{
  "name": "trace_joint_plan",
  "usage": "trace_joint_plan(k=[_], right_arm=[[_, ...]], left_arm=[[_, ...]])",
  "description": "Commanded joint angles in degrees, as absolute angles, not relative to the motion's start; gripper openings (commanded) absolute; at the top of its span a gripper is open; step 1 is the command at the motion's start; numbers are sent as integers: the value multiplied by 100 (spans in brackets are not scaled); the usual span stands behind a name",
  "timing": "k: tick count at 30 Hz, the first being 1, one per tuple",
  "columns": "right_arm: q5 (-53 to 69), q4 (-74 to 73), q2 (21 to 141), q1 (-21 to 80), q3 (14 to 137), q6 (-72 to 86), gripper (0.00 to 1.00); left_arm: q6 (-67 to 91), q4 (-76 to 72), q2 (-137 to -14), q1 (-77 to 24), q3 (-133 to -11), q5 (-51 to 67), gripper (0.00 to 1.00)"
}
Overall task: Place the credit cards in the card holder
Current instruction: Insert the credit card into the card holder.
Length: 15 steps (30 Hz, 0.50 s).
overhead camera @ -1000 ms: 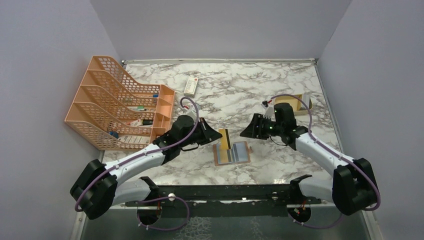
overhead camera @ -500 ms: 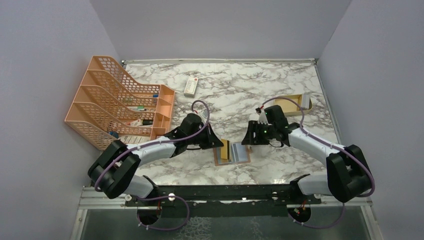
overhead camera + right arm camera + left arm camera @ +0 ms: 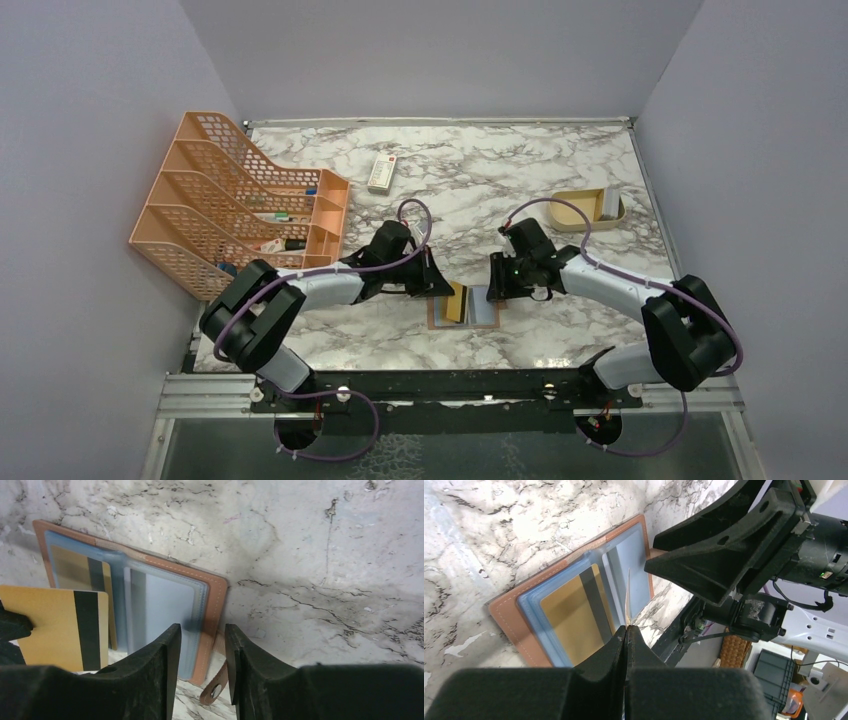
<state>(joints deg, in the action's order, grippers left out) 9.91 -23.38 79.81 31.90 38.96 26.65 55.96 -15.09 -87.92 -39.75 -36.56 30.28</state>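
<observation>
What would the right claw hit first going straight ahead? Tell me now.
Most likely the card holder: the right claw, jaws apart, points at its brown right edge, beside the clasp tab. Depth is unclear from this view.

Left tool (image 3: 626,628) closed (right tool (image 3: 202,632) ajar)

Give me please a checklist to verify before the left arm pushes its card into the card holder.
1. Left gripper shut on the gold card: ok.
2. Card holder lies open on the table: ok.
3. Left pocket free: not ok, another gold card already sits in it.
4. Held card's edge lined up with a slot: cannot tell.
5. Right gripper steadying the holder: cannot tell; its jaws stand apart over the holder's right edge.
</observation>
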Motion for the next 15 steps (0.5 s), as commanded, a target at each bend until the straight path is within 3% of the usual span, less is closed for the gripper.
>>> trace_joint_plan(k=[1, 7, 15], right_arm=[[615, -2428, 8026, 3226, 3964, 2611, 35], [678, -2323, 8016, 3226, 3866, 2625, 28], [694, -2217, 8002, 3234, 3712, 2648, 26]], left_arm=[[5471, -1694, -8930, -3964, -3866, 3337, 0], [5467, -1688, -9053, -3959, -3867, 3329, 0], [5508, -1688, -9156, -3955, -3854, 3241, 0]])
